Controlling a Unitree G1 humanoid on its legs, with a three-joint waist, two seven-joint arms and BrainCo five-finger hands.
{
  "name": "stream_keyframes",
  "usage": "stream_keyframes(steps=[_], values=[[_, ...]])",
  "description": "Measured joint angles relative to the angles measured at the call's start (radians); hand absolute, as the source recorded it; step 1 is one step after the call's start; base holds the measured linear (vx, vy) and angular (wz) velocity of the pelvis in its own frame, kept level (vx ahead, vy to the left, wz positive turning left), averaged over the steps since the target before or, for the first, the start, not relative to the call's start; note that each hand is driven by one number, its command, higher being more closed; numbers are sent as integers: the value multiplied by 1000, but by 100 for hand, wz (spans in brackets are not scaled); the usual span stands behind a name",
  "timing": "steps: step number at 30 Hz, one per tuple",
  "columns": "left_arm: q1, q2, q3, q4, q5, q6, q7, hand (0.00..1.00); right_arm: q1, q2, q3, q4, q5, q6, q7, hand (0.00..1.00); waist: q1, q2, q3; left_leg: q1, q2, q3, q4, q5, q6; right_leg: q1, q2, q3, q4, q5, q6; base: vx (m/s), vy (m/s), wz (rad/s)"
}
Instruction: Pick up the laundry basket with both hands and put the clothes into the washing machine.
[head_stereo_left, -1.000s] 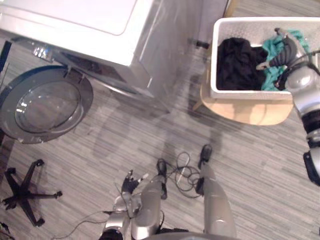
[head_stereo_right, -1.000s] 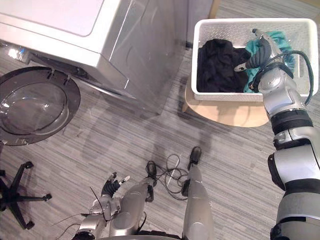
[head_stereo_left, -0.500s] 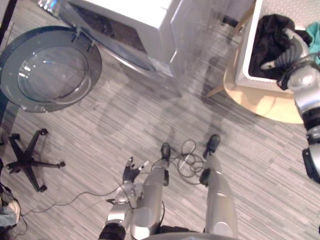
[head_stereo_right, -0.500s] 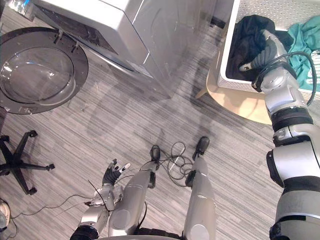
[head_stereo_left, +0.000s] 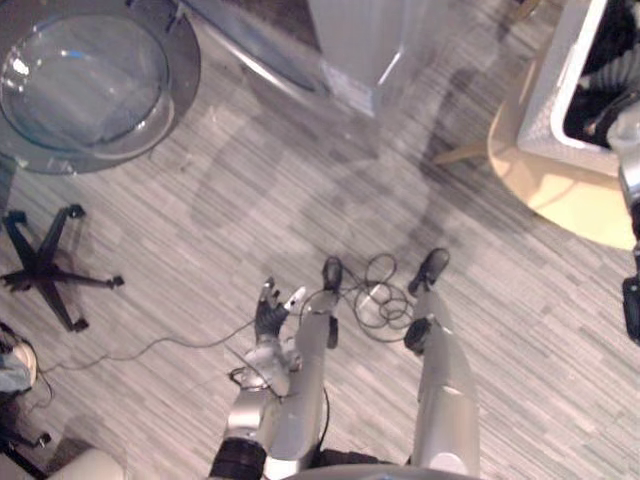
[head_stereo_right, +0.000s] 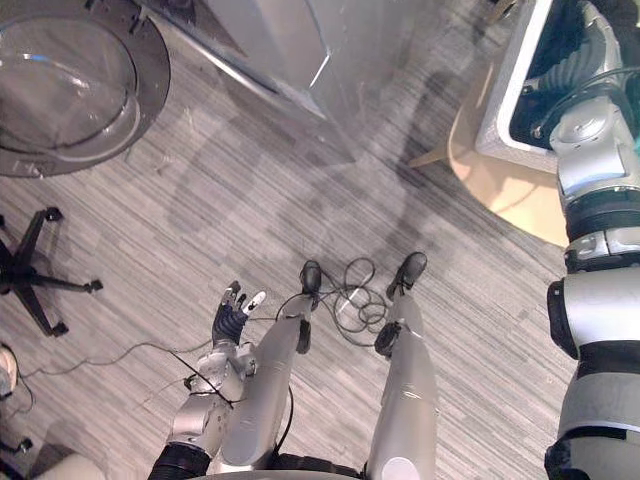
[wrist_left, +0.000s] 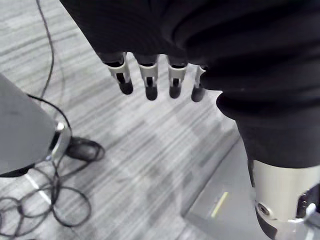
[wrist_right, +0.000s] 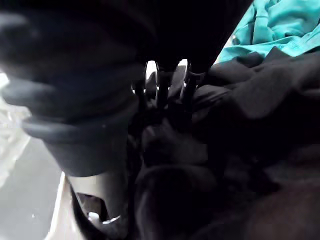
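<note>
The white laundry basket (head_stereo_right: 512, 95) stands on a round wooden stool (head_stereo_right: 495, 185) at the right of the floor. My right hand (head_stereo_right: 585, 60) reaches down into it. In the right wrist view that hand (wrist_right: 100, 75) sits in a black garment (wrist_right: 240, 100), and a teal garment (wrist_right: 280, 22) lies just beyond. My left hand (head_stereo_left: 268, 318) hangs low over the floor with nothing in it, and its fingers (wrist_left: 147, 82) are straight. The washing machine (head_stereo_left: 365, 40) stands at the far middle, its round glass door (head_stereo_left: 90, 80) swung open at the far left.
A black star-shaped chair base (head_stereo_left: 50, 265) stands on the striped floor at the left. The wide strip of floor between the washing machine and the stool is bare.
The camera has swung, so the basket now lies at the views' right edge. My right hand has gone from the teal garment to the black one. My left hand has stayed at about the same height.
</note>
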Motion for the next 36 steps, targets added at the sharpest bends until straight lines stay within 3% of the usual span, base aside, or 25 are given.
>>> stream_keyframes(steps=[6, 13, 19, 22, 25, 26, 31, 33, 36], values=[[19, -19, 30, -56, -26, 0, 13, 0, -2, -35, 7, -21, -17, 2, -3, 100, 14, -25, 16, -76, 21, 0, 67, -11, 9, -56, -8, -33, 63, -40, -12, 1, -20, 8], [22, -26, 32, -68, -36, 0, 22, 0, 4, -36, 21, -18, -47, 15, 13, 100, 23, -26, 16, -86, 35, 3, 82, -11, 8, -60, -7, -55, 79, -48, -20, 49, -13, 2], [21, -26, 31, -73, -37, 0, 22, 0, 18, -36, 5, -51, 33, 22, 9, 100, 4, -29, 18, -62, 54, 29, 124, -28, 5, -28, -2, -53, 99, -46, -23, 72, -1, -4], [20, -26, 29, -63, -44, 0, 21, 0, 54, -36, -39, -87, 74, 23, -2, 100, -12, -35, 18, 11, 67, 50, 138, -50, 9, 41, 8, -46, 99, -56, -17, 59, -5, -13], [20, -25, 25, -40, -43, 1, 18, 0, 83, -36, -119, -89, 117, 23, -15, 100, -32, -54, 14, 97, 72, 57, 130, -60, 6, 118, 6, -55, 103, -94, -16, 43, -37, -5], [14, -23, 22, -10, -43, 4, 15, 0, 106, -36, -174, -95, 142, 23, -17, 100, -37, -71, 11, 145, 74, 66, 112, -61, 4, 151, 7, -55, 104, -98, -17, 32, -41, -3], [-10, -10, -5, 67, -34, 31, -20, 0, 190, -36, -330, -176, 208, 24, -35, 100, -69, -94, -2, 297, 71, 83, 42, -55, -4, 269, 8, -57, 99, -110, -8, 70, -42, 0], [-11, -5, -6, 84, -29, 37, -45, 0, 246, -36, -408, -241, 239, 24, -41, 100, -87, -98, -49, 360, 68, 91, -2, -50, -9, 313, 13, -54, 86, -114, -3, 91, -12, -7], [-5, 10, -5, 124, -21, 48, -55, 0, 303, -36, -453, -284, 263, 15, -57, 100, -90, -105, -122, 428, 68, 108, -55, -47, -13, 359, 32, -29, 48, -105, -3, 160, 14, -23]])
